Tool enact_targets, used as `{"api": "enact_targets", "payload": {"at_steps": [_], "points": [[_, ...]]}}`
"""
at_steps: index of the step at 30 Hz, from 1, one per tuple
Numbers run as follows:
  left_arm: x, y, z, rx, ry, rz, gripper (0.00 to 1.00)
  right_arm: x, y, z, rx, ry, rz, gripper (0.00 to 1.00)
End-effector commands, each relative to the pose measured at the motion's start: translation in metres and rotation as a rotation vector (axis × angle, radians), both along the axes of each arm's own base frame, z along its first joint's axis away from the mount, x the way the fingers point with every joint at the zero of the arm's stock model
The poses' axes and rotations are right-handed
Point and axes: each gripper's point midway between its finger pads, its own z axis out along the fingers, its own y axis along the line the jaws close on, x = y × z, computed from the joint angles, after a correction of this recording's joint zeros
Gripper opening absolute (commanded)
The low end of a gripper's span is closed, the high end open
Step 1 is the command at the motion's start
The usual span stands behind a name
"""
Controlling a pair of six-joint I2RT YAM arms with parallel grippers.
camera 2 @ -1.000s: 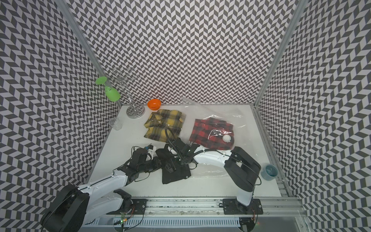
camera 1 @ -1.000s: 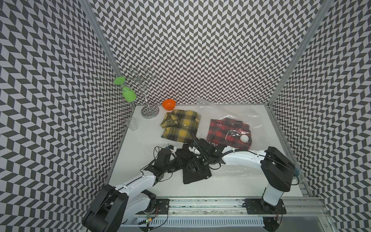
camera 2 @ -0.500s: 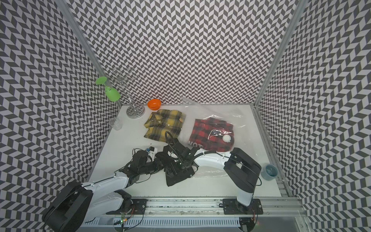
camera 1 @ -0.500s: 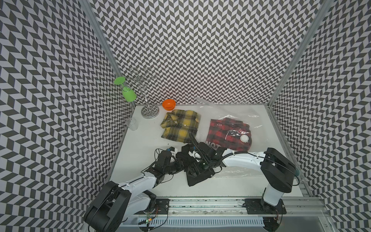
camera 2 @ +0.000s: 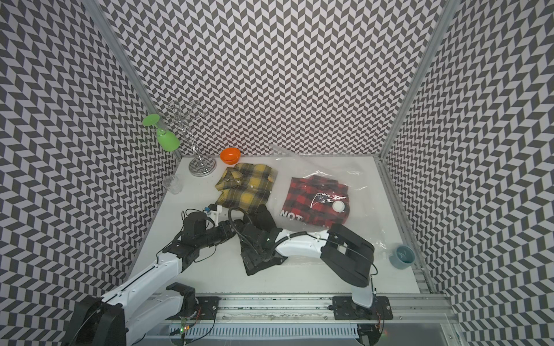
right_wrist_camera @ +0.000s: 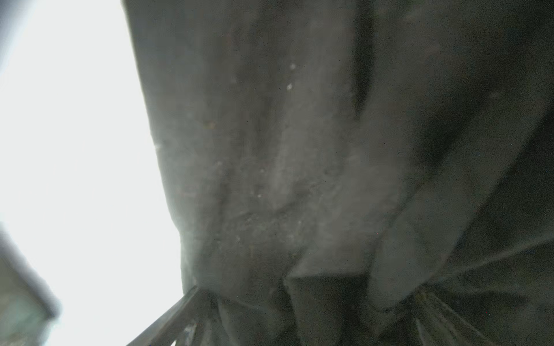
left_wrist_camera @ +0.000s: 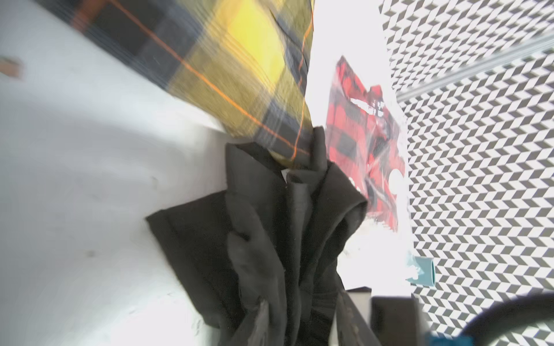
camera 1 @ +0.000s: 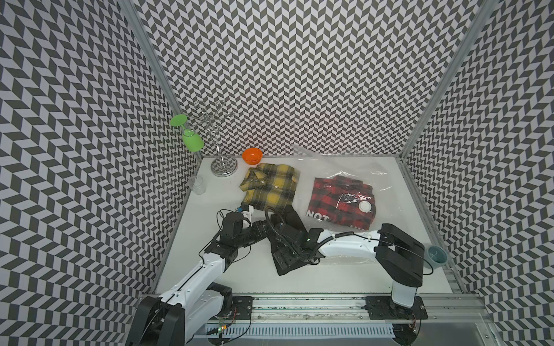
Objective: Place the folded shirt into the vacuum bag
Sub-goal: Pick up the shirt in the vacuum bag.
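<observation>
bare table (camera 1: 209,194) open along left edge; yellow shirt (camera 1: 269,185), vacuum bag (camera 1: 383,179) block rear; glass rack (camera 1: 223,167), orange bowl (camera 1: 252,155) crowd far-left corner.

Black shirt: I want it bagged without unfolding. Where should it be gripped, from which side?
Likely both long edges of the black shirt, one from each side, pinching all layers: it lies front to back, folds already loose and bunched, so one grip would let it sag. The bag lies to its right.
</observation>
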Motion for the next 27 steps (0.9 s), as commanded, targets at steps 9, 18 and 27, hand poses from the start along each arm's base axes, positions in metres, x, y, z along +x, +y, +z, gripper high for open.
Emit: {"api": "enact_targets", "payload": {"at_steps": [9, 18, 27], "points": [[0.016, 0.047, 0.048, 0.149, -0.098, 0.077, 0.39, -0.016, -0.065, -0.063, -0.300, 0.039, -0.018, 0.50], [0.023, 0.050, 0.105, 0.197, -0.240, 0.068, 0.40, 0.053, -0.028, 0.077, -0.084, -0.286, -0.069, 0.00], [0.024, 0.046, 0.145, 0.289, -0.341, 0.049, 0.43, 0.106, -0.083, 0.242, 0.255, -0.454, -0.279, 0.00]]}}
